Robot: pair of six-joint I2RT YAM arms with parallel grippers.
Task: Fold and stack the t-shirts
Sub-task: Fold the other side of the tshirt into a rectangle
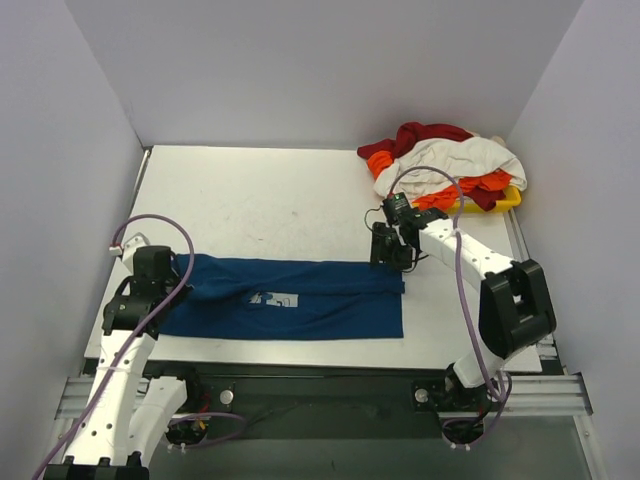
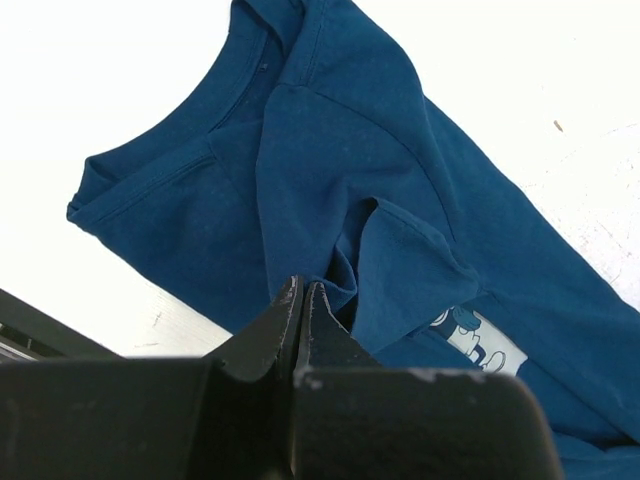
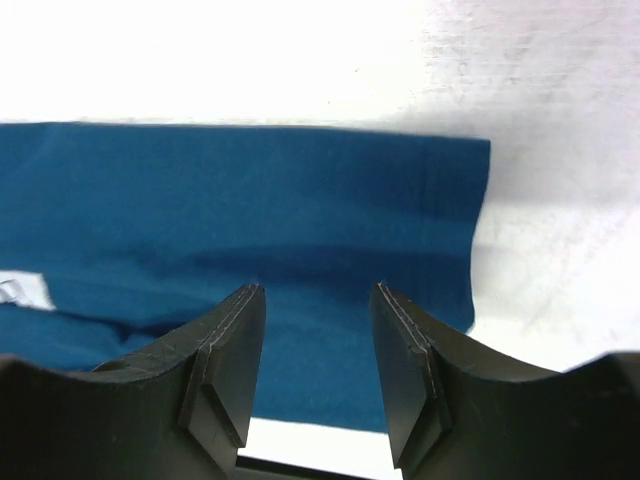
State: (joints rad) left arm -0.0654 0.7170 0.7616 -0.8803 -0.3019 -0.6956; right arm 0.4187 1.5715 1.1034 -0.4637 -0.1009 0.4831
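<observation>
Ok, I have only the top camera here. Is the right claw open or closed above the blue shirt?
Observer: Open. In the right wrist view, the right claw has its fingers apart over the hem end of the blue t-shirt, with nothing between them.
Operator: And the left claw, please?
Observer: Shut. The left wrist view shows the left claw with its tips together and the cloth puckered just beside them. I cannot tell if any cloth is pinched.
</observation>
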